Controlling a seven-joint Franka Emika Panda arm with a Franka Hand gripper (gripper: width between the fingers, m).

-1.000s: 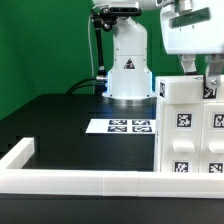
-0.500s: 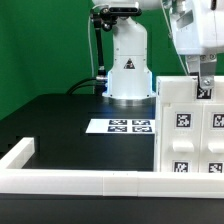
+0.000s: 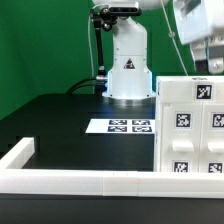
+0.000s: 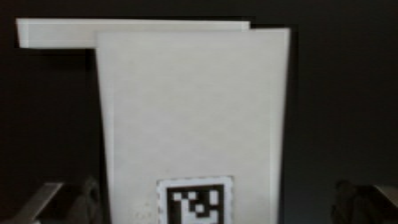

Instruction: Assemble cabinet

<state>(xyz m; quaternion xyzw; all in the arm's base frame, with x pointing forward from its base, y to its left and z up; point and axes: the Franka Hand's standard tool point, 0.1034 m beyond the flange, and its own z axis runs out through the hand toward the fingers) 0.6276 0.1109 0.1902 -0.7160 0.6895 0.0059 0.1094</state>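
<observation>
The cabinet (image 3: 190, 125) is a large white block with several black-and-white tags, standing at the exterior view's right. My gripper (image 3: 214, 62) hangs just above its top right corner, partly out of frame. In the wrist view a white cabinet block (image 4: 187, 110) with one tag (image 4: 196, 200) lies straight below me. My gripper (image 4: 206, 205) is open and empty. Its dark fingers (image 4: 54, 200) stand wide on either side of the block, with dark gaps between, not touching it.
The marker board (image 3: 130, 126) lies flat on the black table in front of the robot base (image 3: 128, 65). A long low white border rail (image 3: 80, 182) runs along the near edge and turns back at the exterior view's left.
My gripper has risen up and to the exterior view's right, off the cabinet's top. The tag at the middle of the cabinet's top front edge is now uncovered.
</observation>
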